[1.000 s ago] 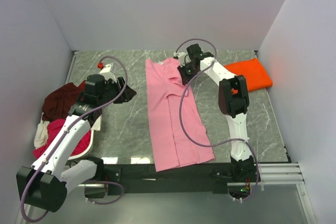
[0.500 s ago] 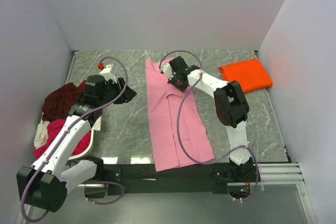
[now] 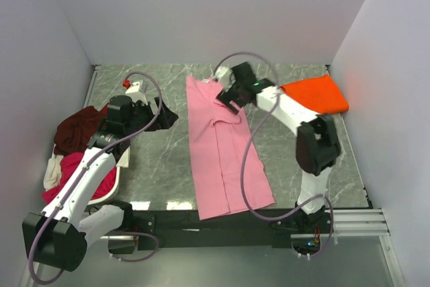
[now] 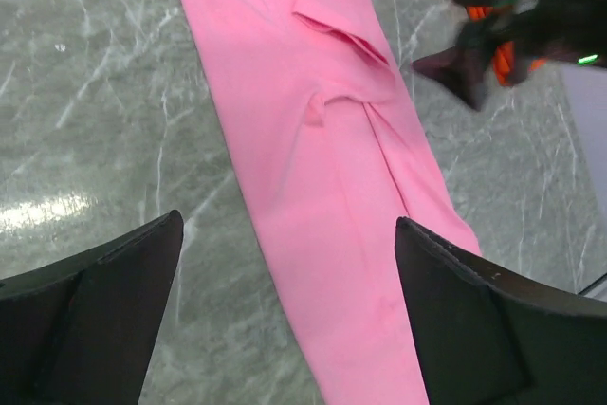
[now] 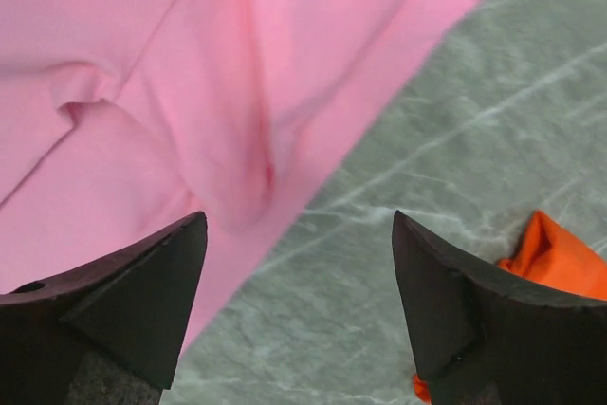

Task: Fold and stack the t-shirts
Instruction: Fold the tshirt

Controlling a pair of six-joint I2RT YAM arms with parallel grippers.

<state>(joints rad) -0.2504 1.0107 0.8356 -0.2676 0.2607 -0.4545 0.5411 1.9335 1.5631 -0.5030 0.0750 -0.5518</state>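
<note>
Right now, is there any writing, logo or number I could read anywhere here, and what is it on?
None can be read.
The pink t-shirt and the orange t-shirt are plain, with no print showing.
The left arm and right arm show no legible label. The only sign is a small green light on the right arm, without text.

Perhaps five t-shirts (image 3: 225, 152) (image 3: 316, 95) (image 3: 75, 129) (image 3: 72, 164) (image 3: 50, 177), two claws (image 3: 165, 116) (image 3: 227, 99)

Long light-pink cloth t-shirt (image 3: 225, 156) lies lengthwise on the grey marble desk (image 3: 161, 162). Right of it, at its far end: folded bright-orange cloth t-shirt (image 3: 317, 95). Left of it, well apart: heap of maroon, magenta and cream cloth shirts (image 3: 75, 134).
</note>
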